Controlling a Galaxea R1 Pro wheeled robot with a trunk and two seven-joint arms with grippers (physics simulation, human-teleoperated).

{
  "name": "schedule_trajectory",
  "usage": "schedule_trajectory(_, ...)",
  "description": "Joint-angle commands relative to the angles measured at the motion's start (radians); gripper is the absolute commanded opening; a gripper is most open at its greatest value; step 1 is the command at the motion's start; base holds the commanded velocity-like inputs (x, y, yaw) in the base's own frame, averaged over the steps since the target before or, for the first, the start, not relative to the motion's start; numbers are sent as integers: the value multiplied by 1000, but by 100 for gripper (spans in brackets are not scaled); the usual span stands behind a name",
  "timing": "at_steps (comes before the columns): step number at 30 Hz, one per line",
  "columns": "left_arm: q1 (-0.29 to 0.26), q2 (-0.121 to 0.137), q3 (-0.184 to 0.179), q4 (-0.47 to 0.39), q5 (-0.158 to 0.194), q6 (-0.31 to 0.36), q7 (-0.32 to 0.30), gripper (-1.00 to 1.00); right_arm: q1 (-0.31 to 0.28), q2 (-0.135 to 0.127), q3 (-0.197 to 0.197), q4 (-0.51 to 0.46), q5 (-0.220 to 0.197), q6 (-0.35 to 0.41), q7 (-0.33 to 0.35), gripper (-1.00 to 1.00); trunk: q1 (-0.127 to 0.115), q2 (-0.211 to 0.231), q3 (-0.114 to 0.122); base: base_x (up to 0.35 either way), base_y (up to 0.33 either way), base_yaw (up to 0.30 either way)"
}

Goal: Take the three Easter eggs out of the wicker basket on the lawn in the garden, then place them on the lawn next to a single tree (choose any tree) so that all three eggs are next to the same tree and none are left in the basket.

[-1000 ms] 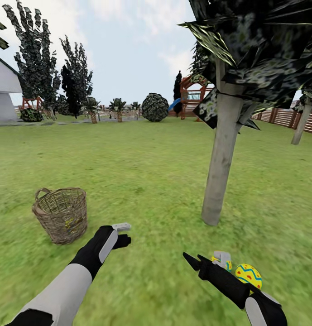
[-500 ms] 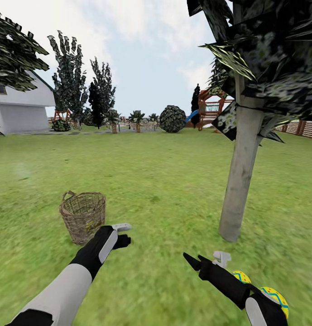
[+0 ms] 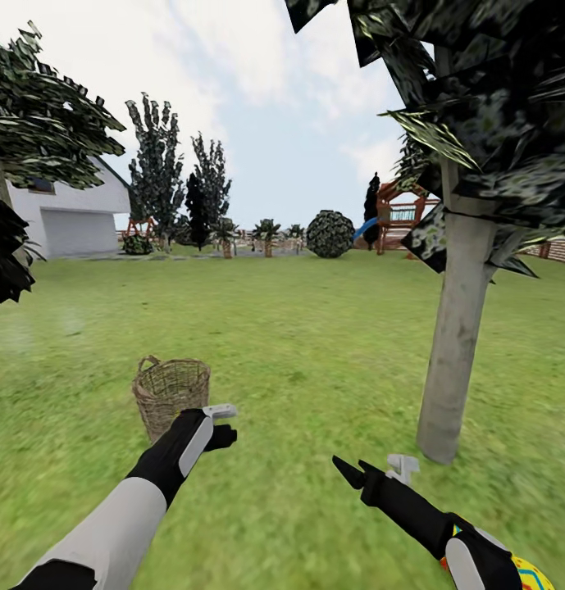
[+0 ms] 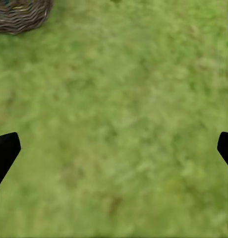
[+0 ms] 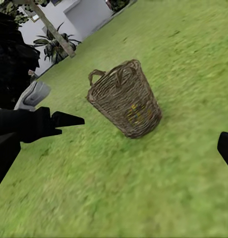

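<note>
Both black grippers hang empty over the mottled green lawn (image 3: pixel 298 344), left gripper (image 4: pixel 114 148) and right gripper (image 5: pixel 114 146) with fingers spread wide. Just beyond the left one stands the tan-brown woven wicker basket (image 3: pixel 172 395); two yellow zigzag-banded Easter eggs lie near the pale grey-trunked tree (image 3: pixel 454 360).

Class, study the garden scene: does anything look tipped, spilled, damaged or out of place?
Nothing stands out. The wicker basket stands upright on the lawn, and two Easter eggs lie on the grass near the tree.

Claw (image 4: pixel 114 151) fingertips spread wide over lawn (image 4: pixel 124 124); wicker basket (image 4: pixel 20 14) nearby.
</note>
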Motion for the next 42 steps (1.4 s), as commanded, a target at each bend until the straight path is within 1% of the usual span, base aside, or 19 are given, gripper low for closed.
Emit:
schedule_trajectory(1,0,1,-3,-1,11,2,9,100,-1,0,-2,0,-6,8,1,100,-1,0,3,0,0,18)
schedule_trajectory(16,0,1,-3,-1,10,2,9,100,-1,0,-1,-1,-7,8,1,100,-7,3,61,0,0,3)
schedule_trajectory(26,0,1,-3,-4,12,3,9,100,-1,2,3,-1,-4,9,-2,100,-7,3,64,0,0,33)
schedule_trajectory(34,0,1,-3,-4,11,2,9,100,-1,3,3,-1,1,9,-3,100,-7,3,71,0,5,199)
schedule_trajectory(42,0,1,-3,-4,11,2,9,100,-1,3,3,-1,1,10,-3,100,-7,3,80,6,89,226)
